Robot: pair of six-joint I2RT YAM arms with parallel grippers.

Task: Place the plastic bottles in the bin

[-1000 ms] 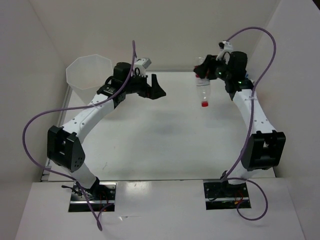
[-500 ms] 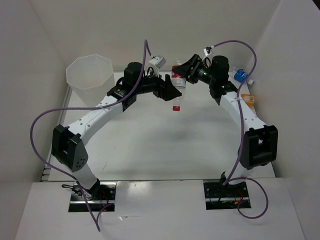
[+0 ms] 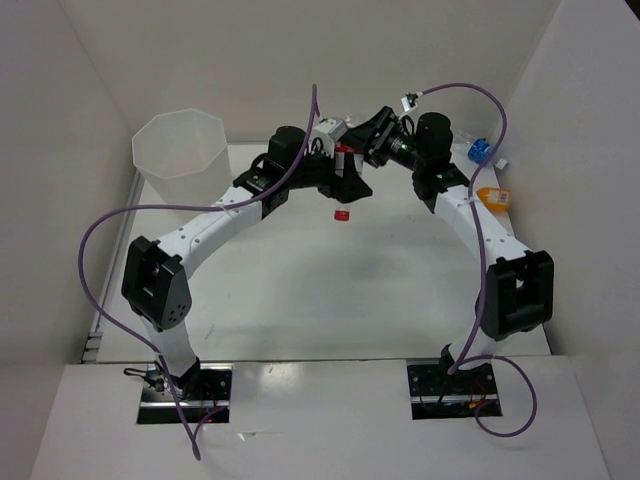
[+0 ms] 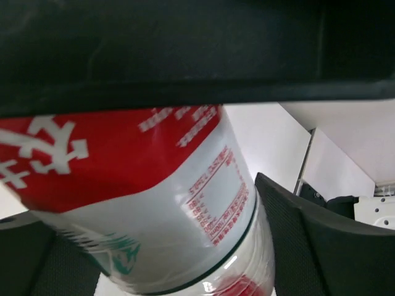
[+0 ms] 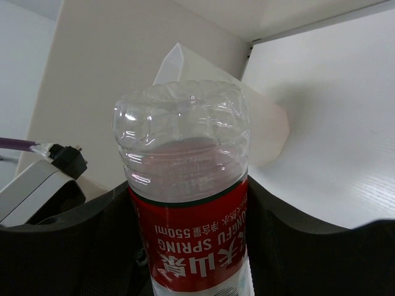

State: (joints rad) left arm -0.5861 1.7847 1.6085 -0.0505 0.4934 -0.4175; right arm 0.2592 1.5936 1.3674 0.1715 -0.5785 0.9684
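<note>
Clear plastic bottle with red label and red cap (image 5: pixel 185 185) hangs cap-down in mid-air over white table (image 3: pixel 300 290), clamped by right gripper (image 5: pixel 191 231). Left gripper (image 4: pixel 179 246) straddles it; can't tell if it pinches yet. Tall white translucent octagonal bin (image 3: pixel 165 165) sits well apart, far left. Risk: right lets go early, bottle drops. Label reads "NONGFU SPRING 550ml", plus Chinese characters.
</note>
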